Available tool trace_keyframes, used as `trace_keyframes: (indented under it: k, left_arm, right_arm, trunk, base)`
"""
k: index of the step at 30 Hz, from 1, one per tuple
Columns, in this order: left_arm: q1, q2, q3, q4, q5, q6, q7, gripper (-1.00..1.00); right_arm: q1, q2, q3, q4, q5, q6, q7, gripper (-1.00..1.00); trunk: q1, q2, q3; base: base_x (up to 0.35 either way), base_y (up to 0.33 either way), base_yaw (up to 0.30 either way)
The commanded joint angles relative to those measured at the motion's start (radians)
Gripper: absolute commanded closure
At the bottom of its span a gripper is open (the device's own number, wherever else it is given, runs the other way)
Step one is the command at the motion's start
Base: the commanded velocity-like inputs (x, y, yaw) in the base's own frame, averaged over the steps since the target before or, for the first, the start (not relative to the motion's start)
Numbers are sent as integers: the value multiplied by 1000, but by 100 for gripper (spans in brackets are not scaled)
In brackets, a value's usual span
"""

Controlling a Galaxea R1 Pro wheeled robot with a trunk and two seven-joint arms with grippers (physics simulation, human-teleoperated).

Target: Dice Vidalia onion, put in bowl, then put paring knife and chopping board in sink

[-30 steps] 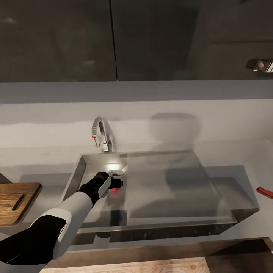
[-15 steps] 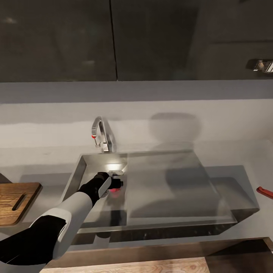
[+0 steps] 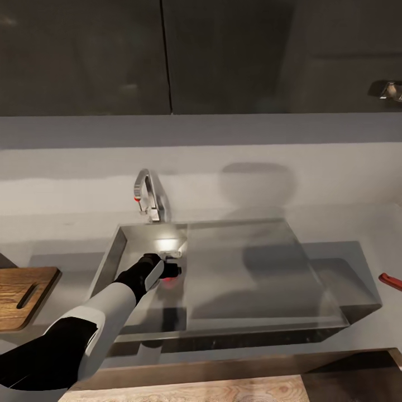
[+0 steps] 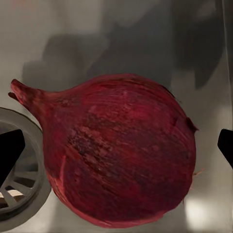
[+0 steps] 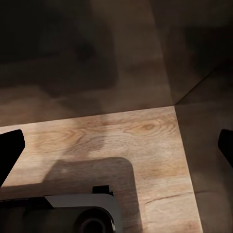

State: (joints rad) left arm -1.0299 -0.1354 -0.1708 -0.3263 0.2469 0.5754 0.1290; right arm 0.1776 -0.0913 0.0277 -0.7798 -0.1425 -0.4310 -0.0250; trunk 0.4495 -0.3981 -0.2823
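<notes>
Early stage: nothing diced yet, all cutting and clearing left. Countertop (image 3: 346, 223) carries the sink (image 3: 257, 268); chopping board (image 3: 22, 296) at its left edge, paring knife (image 3: 391, 281) at its right edge. Left gripper (image 3: 170, 272) is down in the basin near the drain, fingers apart, not clamped. Vidalia onion (image 4: 116, 174) sits between them on the sink floor. Right gripper (image 5: 116, 145) hangs open over wood flooring.

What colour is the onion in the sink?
Dark purplish red with fine streaks. The onion shows best in the left wrist view, lying beside the drain.
</notes>
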Motion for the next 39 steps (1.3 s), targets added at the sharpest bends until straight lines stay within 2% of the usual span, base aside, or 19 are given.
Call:
trace_keyframes:
  k: [1,12,13,34,36,39]
  left_arm:
    - [-1,0,-7,-1,11,4,7,-100]
    - [-1,0,-7,-2,10,4,6,-100]
    - [-1,0,-7,-2,10,4,6,100]
    - [-1,0,-7,-9,9,3,8,100]
    - [-1,0,-7,-22,9,5,9,100]
    - [-1,0,-7,-90,11,17,11,100]
  right_arm:
    - [0,-1,3,-2,-6,-2,-3,-100]
    - [0,-1,3,-2,-7,-3,-3,-100]
    - [0,-1,3,-2,-7,-3,-3,-100]
    - [0,-1,3,-2,-8,-3,-3,-100]
    - [0,-1,3,-2,-8,-3,-3,-100]
    - [0,-1,3,-2,-8,-3,-3,-100]
  trunk:
    - [1,-2,-3]
    - [1,-2,-15]
    - [1,-2,-15]
    - [1,-2,-12]
    - [1,-2,-9]
    - [1,-2,-4]
  base:
    - [0,0,0]
    - [0,0,0]
    - [0,0,0]
    - [0,0,0]
    - [0,0,0]
    - [0,0,0]
